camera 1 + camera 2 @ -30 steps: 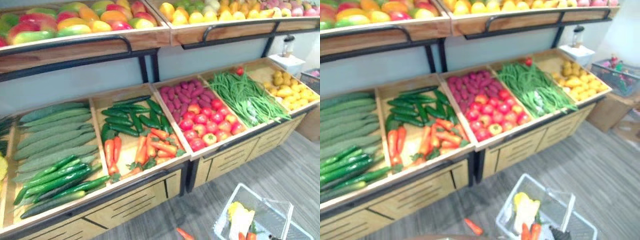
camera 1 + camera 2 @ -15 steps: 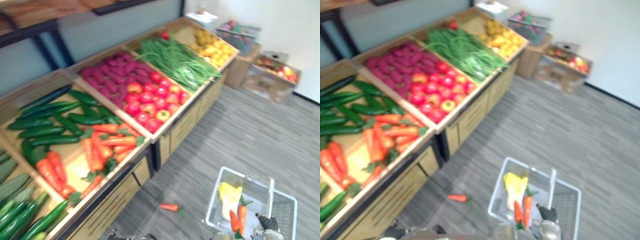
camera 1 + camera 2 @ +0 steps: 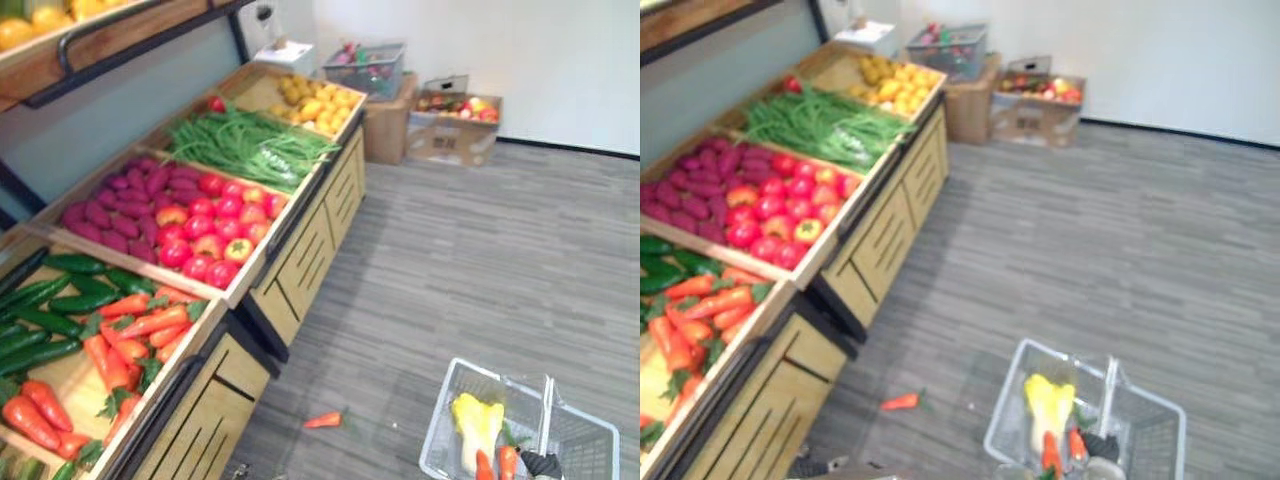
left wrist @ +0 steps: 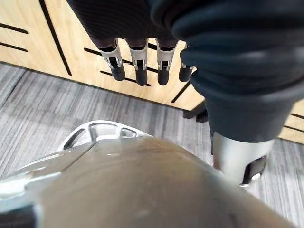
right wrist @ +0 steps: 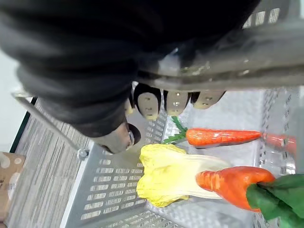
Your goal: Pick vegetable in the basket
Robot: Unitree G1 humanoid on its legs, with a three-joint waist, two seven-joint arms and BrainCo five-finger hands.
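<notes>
A white wire basket [image 3: 445, 410] hangs low over the grey floor, to the right of the produce stand. My right hand [image 3: 541, 465] is shut on its handle [image 5: 247, 71], with the fingers [image 5: 173, 102] curled round the bar. In the basket lie a yellow-white cabbage [image 5: 171, 175] and two carrots [image 5: 223, 137] [image 5: 235, 183]. One loose carrot [image 3: 322, 420] lies on the floor by the stand's base. My left hand [image 4: 141, 66] hangs open with straight fingers in front of the stand's wooden front panel.
The slanted wooden stand [image 3: 300, 240] holds bins of carrots [image 3: 130, 330], cucumbers [image 3: 60, 295], tomatoes [image 3: 210, 235], purple sweet potatoes [image 3: 120, 200], green beans [image 3: 245, 145] and yellow produce [image 3: 315, 100]. Cardboard boxes [image 3: 450, 130] and a wire crate [image 3: 365, 68] stand by the far wall.
The camera has swung to the right along the stand, so the floor, far wall and boxes now show. The basket stays in my right hand with the same contents.
</notes>
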